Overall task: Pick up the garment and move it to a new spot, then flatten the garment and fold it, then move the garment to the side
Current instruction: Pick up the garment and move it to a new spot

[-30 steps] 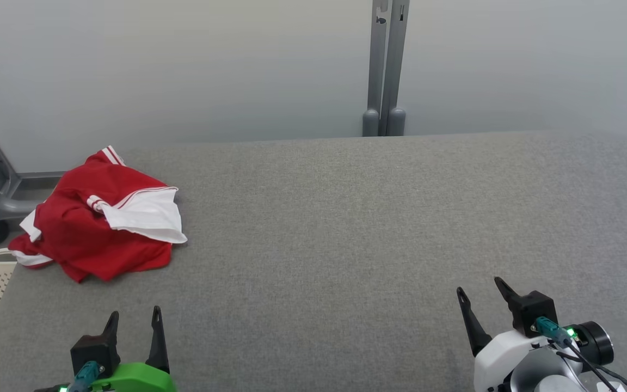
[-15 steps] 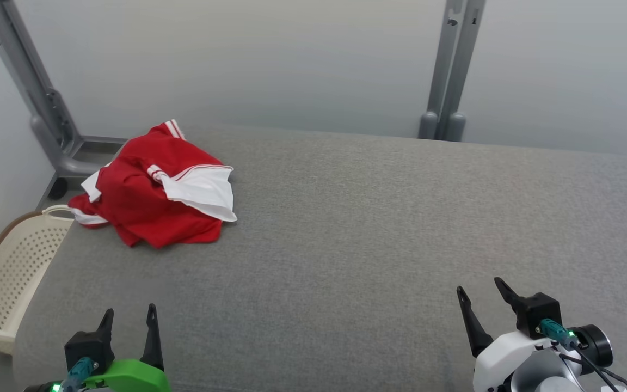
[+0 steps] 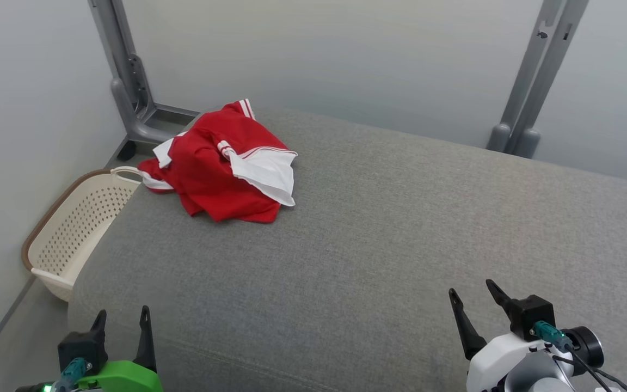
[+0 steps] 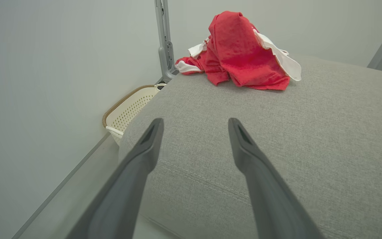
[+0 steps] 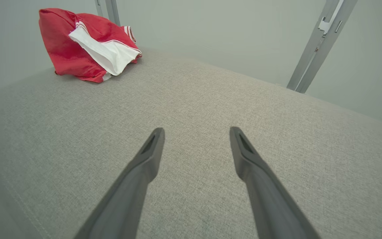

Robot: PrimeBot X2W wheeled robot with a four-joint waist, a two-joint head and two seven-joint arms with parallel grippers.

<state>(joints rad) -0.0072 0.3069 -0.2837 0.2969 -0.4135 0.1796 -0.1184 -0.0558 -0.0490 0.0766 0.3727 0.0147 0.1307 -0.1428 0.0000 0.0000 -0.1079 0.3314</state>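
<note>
Head view showed the garment [image 3: 221, 174] crumpled in a heap at the far left corner of the grey cushion [image 3: 389, 228]; no step of the task looked done, so lifting, moving, flattening, folding and setting aside all remained. The left gripper [image 3: 122, 311] and right gripper [image 3: 471, 287] stood wide and empty, well apart from it; the count was one garment, one basket [image 3: 68, 228], two grippers and two grey posts [image 3: 128, 81].

The head camera looks down from behind the left gripper [image 3: 123, 310] and right gripper [image 3: 470, 287]. Each wrist camera sights low along its own fingers [image 4: 144, 149]; all share the garment [image 3: 221, 174] beyond the fingertips.
</note>
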